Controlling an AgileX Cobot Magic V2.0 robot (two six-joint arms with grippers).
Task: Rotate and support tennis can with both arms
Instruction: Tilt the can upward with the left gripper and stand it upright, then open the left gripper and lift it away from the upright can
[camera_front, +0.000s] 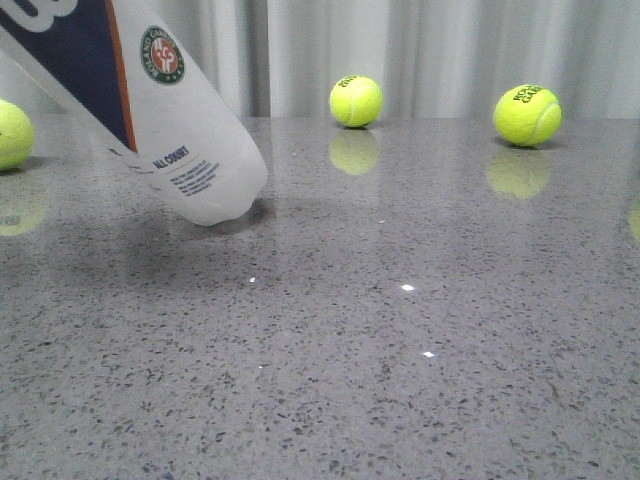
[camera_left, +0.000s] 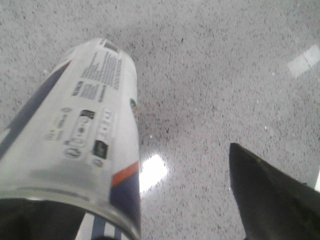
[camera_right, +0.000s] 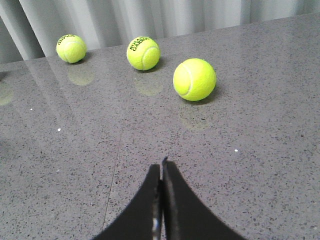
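The tennis can (camera_front: 170, 110) leans steeply, its top running out of the front view at the upper left and its rounded lower end at or just above the table; I cannot tell if it touches. In the left wrist view the can (camera_left: 85, 135) fills the left side with its metal rim close to the camera. My left gripper (camera_left: 155, 165) is open. One black finger (camera_left: 270, 200) stands well apart from the can, and the other is hidden behind it. My right gripper (camera_right: 162, 165) is shut and empty, low over the table and away from the can.
Tennis balls lie on the grey speckled table (camera_front: 400, 350): one at the far middle (camera_front: 356, 100), one at the far right (camera_front: 527, 114), one at the left edge (camera_front: 10, 135). The right wrist view shows three balls ahead, the nearest (camera_right: 194, 79). A curtain hangs behind the table.
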